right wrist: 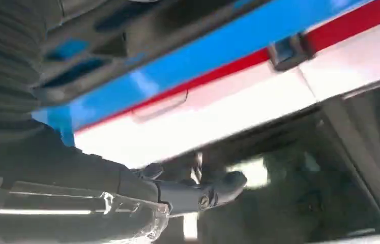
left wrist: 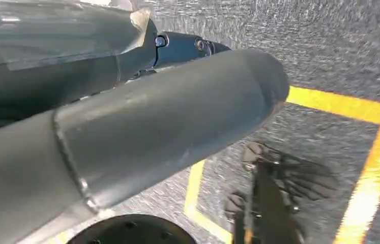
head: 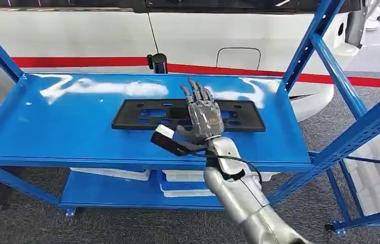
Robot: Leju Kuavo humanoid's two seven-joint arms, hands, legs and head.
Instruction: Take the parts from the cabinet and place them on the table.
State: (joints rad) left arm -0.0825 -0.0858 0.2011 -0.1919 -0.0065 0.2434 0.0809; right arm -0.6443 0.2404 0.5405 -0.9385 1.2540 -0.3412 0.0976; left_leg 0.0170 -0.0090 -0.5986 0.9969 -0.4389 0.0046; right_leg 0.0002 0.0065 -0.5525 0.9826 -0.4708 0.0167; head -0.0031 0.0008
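Observation:
A flat black plastic frame part [head: 187,114] lies in the middle of the blue top shelf [head: 65,127] of the cabinet. My right hand [head: 203,114] hovers over the part's middle with its fingers stretched forward and spread, holding nothing; whether it touches the part is unclear. In the right wrist view the black part [right wrist: 126,35] runs along the blue shelf [right wrist: 208,53], and a grey fingertip [right wrist: 203,195] reaches out with nothing in it. My left hand [left wrist: 167,122] hangs over the floor, thumb and dark fingers extended, holding nothing.
Blue uprights [head: 304,46] and a slanted brace [head: 360,132] frame the shelf's right side. White trays [head: 182,183] sit on the lower shelf. A white vehicle body with a red stripe [head: 76,61] stands behind. Yellow floor lines [left wrist: 376,168] mark the grey carpet.

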